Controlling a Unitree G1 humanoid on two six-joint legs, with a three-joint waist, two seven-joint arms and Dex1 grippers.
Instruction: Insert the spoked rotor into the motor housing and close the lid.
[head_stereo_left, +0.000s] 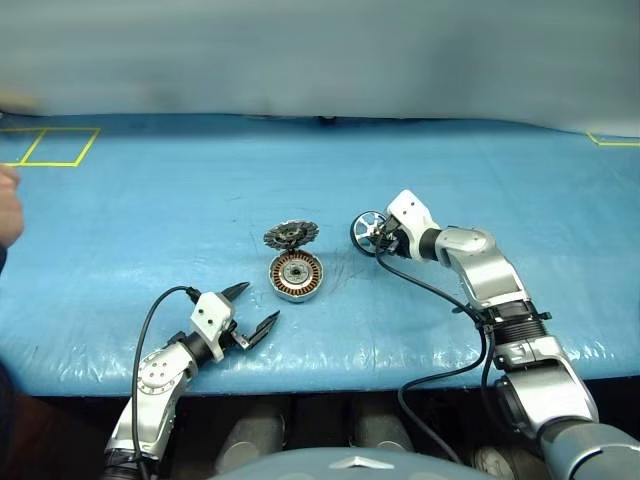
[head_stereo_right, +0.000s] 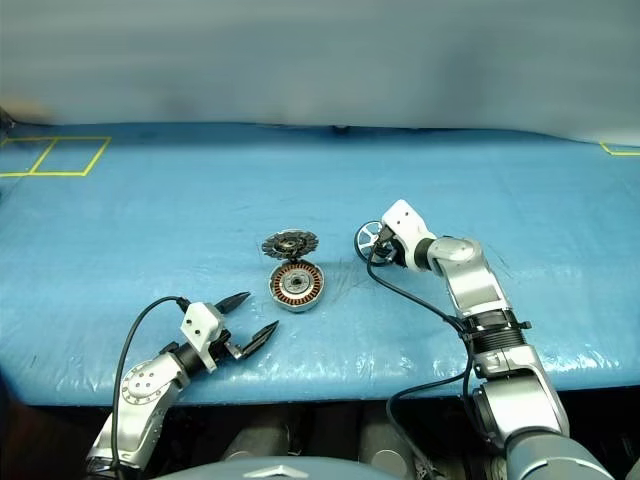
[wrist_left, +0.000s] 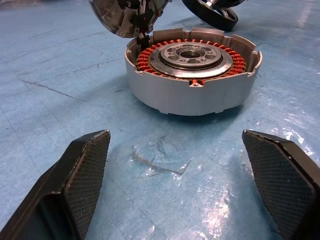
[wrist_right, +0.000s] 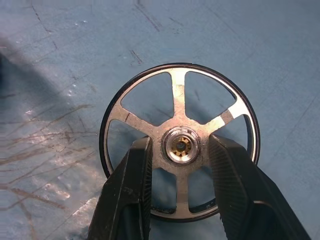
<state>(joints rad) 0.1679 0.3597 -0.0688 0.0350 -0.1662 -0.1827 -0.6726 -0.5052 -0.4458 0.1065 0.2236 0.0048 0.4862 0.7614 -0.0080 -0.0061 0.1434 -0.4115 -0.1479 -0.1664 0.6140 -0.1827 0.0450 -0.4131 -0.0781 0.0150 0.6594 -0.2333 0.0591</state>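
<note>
**Operator:** Right wrist view — does the right gripper (wrist_right: 180, 150) hold anything?

**Guide:** You see its two black fingers (wrist_right: 132, 185) narrowed around the centre hub of the shiny silver spoked rotor (wrist_right: 179, 142), which stands on edge. Judged: that hub grip keeps the rim free for seating.

**Operator:** Where do you send it?

**Guide:** To the round grey motor housing with copper windings (head_stereo_left: 296, 275), on the blue table (head_stereo_left: 150, 220) between both arms. Its toothed grey lid (head_stereo_left: 290, 235) stands tipped open at the far rim, leaving the cup clear. Your left gripper (head_stereo_left: 250, 308) waits near it, spread wide and empty.
</note>
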